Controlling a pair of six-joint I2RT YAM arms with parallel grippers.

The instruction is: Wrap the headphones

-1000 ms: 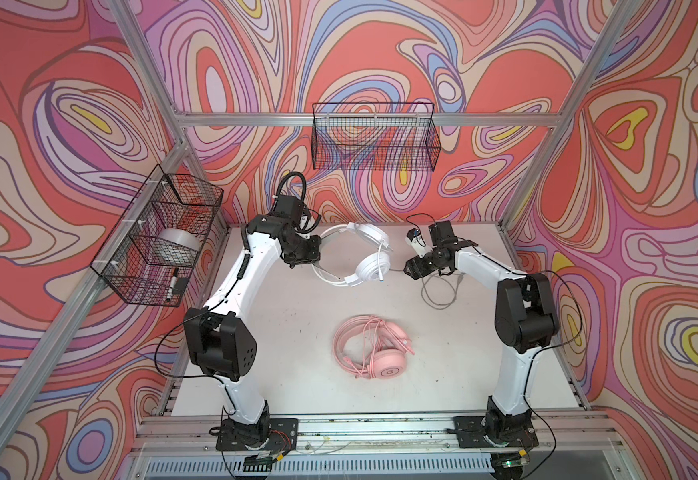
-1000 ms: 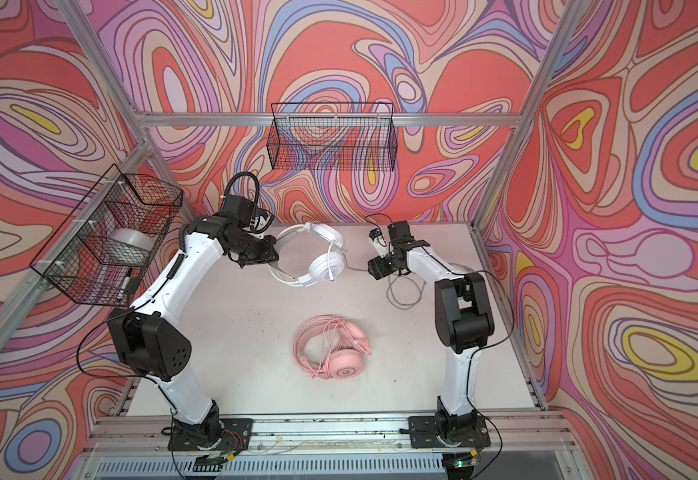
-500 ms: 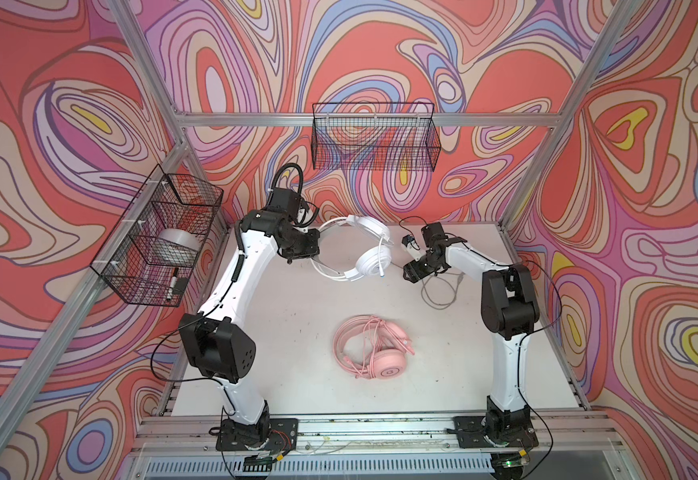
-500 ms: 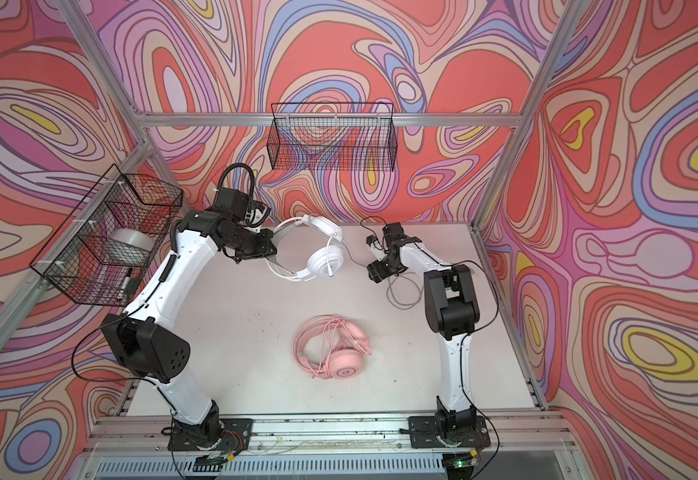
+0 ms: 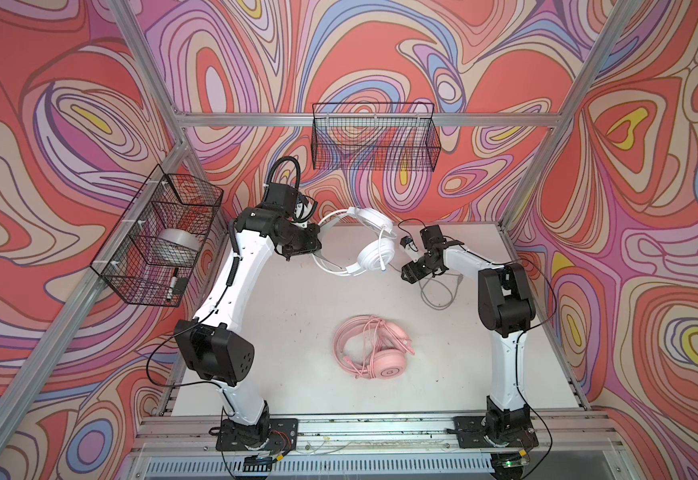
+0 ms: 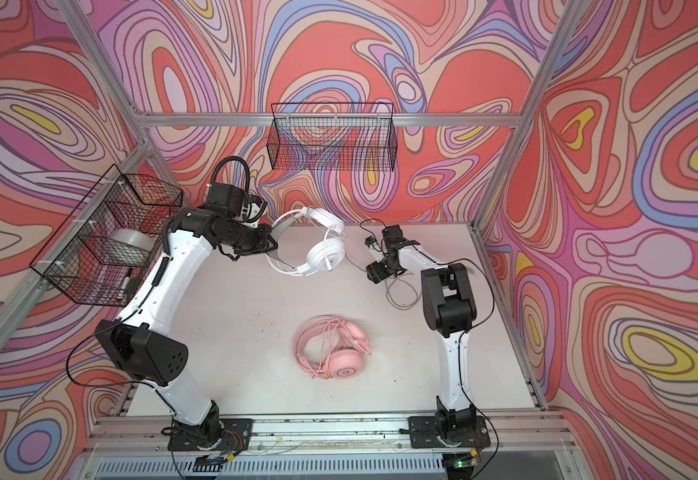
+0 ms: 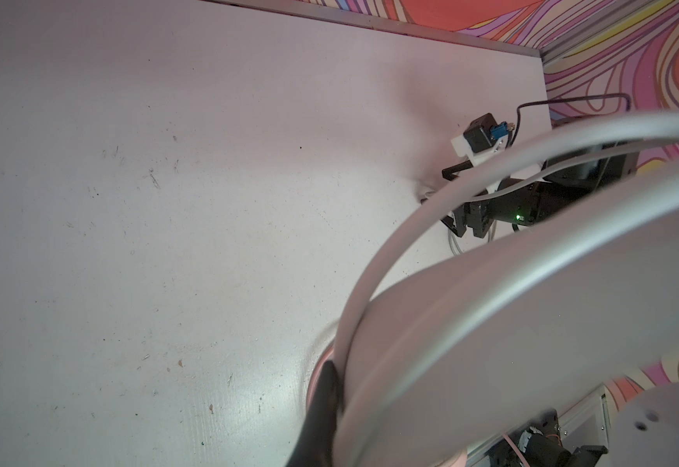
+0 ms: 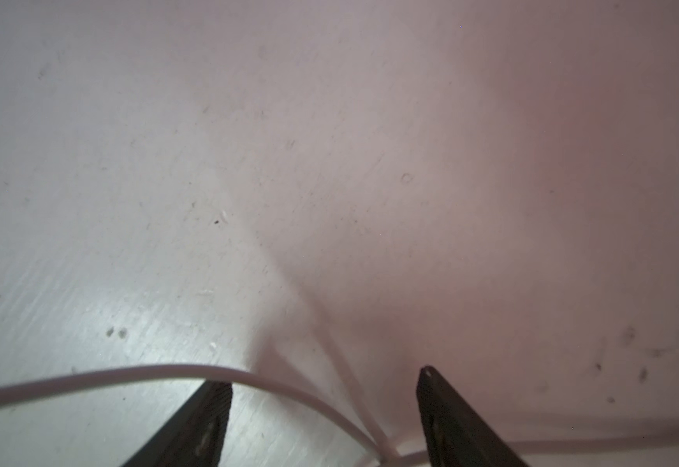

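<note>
White scuffed flat counter [image 5: 281,332]: nothing on it had shifted.

Right arm: its elbow had drawn in over the last second, and the right gripper [image 5: 411,266] had been lowered toward the counter. It was low, beyond the pale pink over-ear headset [image 5: 374,353] toward the back wall.

Left arm: had lifted a little and taken the white headset up with it. The headset hung clear of the counter, farther back than the pink one.

Pink headset: had not moved. It lay flat near the counter's middle with its pink cable already looped around it, so that one looked done.

Grey-white cable [image 5: 434,299]: still slack, in loose loops on the counter beyond the pink headset, under the right gripper.

Left gripper [image 5: 316,247]: its fingers [image 7: 323,400] were clamped tight on the white headband.

Right gripper's fingers [image 8: 208,420]: spread wide and holding nothing, with the cable running between them on the counter.

Reading: the white headset was raised and steadied, and the right side was lined up to pinch the cable. No wrapping had begun on this one.
</note>
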